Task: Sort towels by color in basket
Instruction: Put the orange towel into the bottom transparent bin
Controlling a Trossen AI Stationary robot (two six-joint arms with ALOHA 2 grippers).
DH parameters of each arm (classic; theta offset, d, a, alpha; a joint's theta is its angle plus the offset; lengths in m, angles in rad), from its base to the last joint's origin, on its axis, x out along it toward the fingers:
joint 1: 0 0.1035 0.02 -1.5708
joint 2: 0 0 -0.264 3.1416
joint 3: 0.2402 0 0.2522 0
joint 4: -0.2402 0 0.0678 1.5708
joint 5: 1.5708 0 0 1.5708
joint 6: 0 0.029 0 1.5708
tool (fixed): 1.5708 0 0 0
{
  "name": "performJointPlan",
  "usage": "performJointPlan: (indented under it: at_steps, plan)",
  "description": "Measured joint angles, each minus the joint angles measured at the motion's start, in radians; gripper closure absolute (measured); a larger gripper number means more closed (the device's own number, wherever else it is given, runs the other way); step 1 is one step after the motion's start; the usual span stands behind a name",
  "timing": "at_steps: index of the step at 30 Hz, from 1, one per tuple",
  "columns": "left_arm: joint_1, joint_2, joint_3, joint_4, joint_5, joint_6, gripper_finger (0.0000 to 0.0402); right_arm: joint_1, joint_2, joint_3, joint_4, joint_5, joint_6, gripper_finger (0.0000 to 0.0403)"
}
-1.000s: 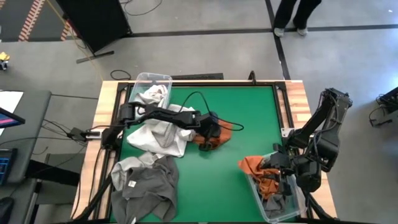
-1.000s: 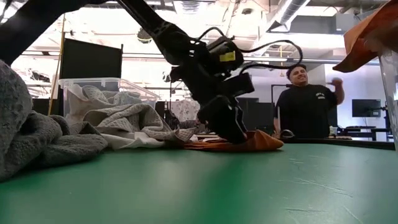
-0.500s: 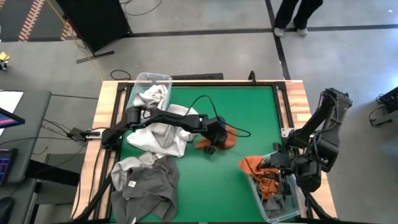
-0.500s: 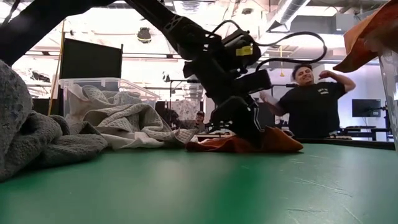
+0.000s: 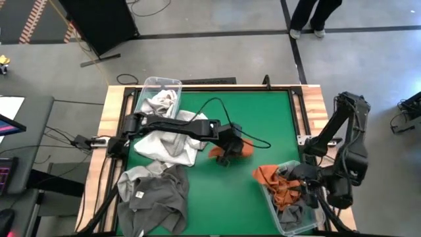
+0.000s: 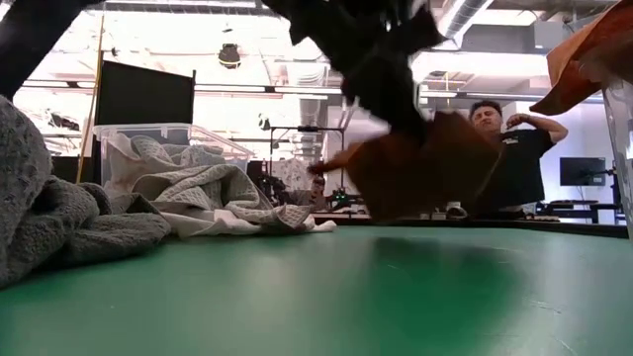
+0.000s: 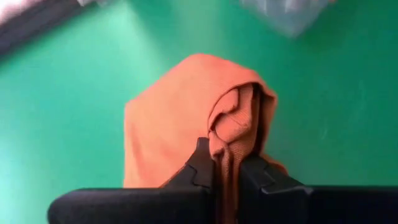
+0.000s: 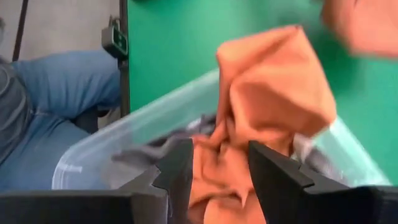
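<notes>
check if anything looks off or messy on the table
One rust orange towel droops over the rim of the clear bin at the right end effector instead of lying inside. Pale towels sprawl loose on the mat.

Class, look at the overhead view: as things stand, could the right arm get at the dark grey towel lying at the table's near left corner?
Probably not. The right end effector hangs open over the clear bin at the opposite corner, and the left arm, holding a rust orange towel, stretches across the path to the dark grey towel.
</notes>
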Motion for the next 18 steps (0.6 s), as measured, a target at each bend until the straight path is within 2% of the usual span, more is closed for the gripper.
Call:
performJointPlan:
  at_steps: [7, 18]
  plan:
    - [-0.052, -0.116, 0.002, 0.132, 0.026, -0.005, 0.0385, 0.082, 0.0, -0.016, -0.031, 0.003, 0.151, 0.0223]
    - [-0.133, -0.133, 0.002, 0.362, 0.029, 0.014, 0.0385, 0.165, 0.039, -0.047, -0.039, 0.005, 0.31, 0.0223]
